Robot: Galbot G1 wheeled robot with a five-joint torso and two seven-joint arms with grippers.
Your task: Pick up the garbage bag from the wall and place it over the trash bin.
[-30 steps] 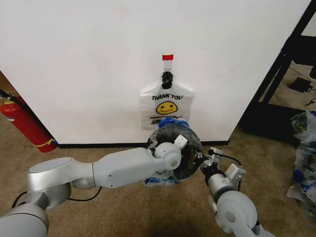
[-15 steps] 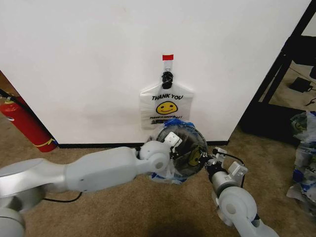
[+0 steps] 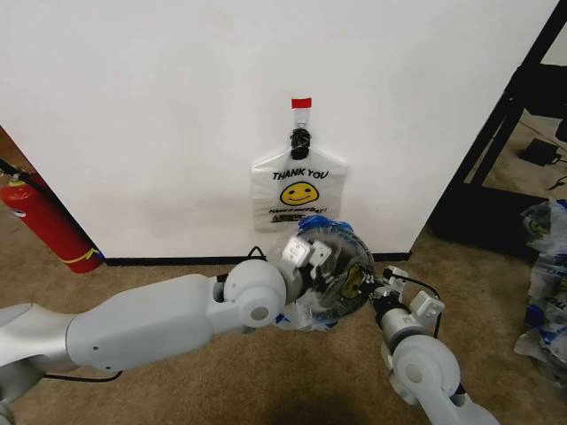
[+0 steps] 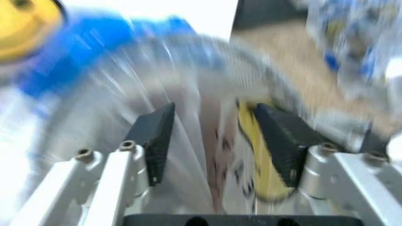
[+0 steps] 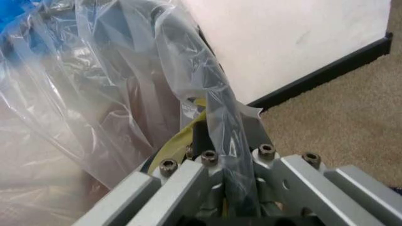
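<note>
The clear, crinkly garbage bag (image 3: 330,266) with blue patches drapes over the black trash bin (image 3: 341,282) below the white wall (image 3: 159,124); its film runs between my left fingers (image 4: 157,141) and is pinched in my right fingers (image 5: 207,188).

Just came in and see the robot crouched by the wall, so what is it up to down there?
It is fitting a clear garbage bag over the small black trash bin that stands at the foot of the wall. The right gripper is clamped on a fold of the plastic at the bin's rim. The left gripper is open, its fingers astride the bag above the bin's mouth. A white "THANK YOU" bag hangs on the wall above.
</note>
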